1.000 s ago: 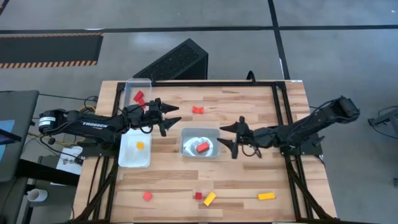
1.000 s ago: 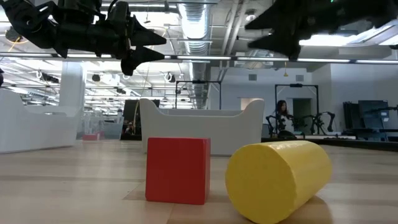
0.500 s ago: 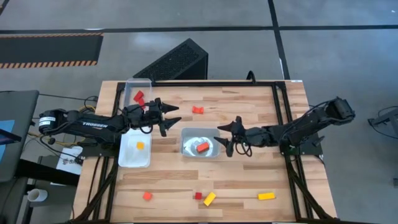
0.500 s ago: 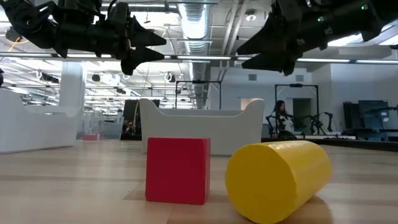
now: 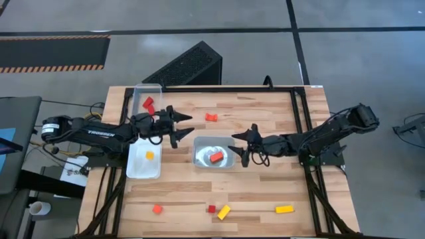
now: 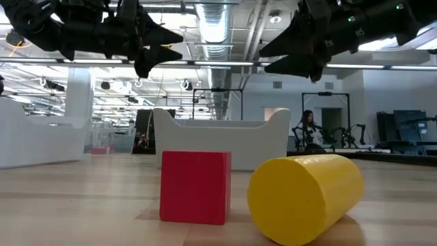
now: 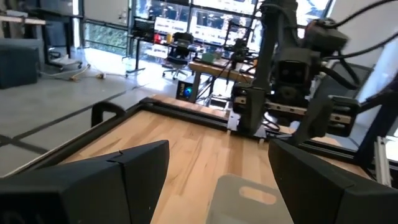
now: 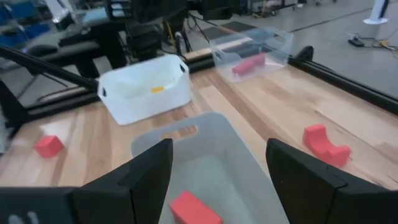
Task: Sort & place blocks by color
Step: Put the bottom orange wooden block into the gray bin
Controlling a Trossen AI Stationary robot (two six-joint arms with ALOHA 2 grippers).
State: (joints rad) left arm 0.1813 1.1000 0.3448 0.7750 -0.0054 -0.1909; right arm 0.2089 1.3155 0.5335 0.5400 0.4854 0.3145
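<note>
Both arms are hanging above the tabletop with nothing between their fingers. The right gripper (image 5: 240, 147) is hovering by the right rim of the middle tray (image 5: 199, 143), fingers spread, and the red-orange block (image 5: 216, 157) is lying loose on that tray's floor, so I judge the block to be simply resting there, not gripped. The left gripper (image 5: 180, 125) is also standing spread and empty, between the two trays by the tabletop's left edge and the middle tray.

The sorting is looking only partly done. A red block (image 5: 148, 103) is sitting in the clear tray (image 5: 138, 89) at the far left corner, and a small yellow block (image 5: 150, 155) in the white tray (image 5: 135, 170) nearer along that edge. Others are waiting loose: a notched red piece (image 5: 211, 117) towards the far edge, and an orange cube (image 5: 157, 209), a small red cube (image 5: 212, 209), a yellow cylinder (image 5: 224, 212) and a yellow bar (image 5: 284, 209) along the near edge.

The only writing I can read is "TROSSEN" in white on the left arm (image 5: 99, 133).
</note>
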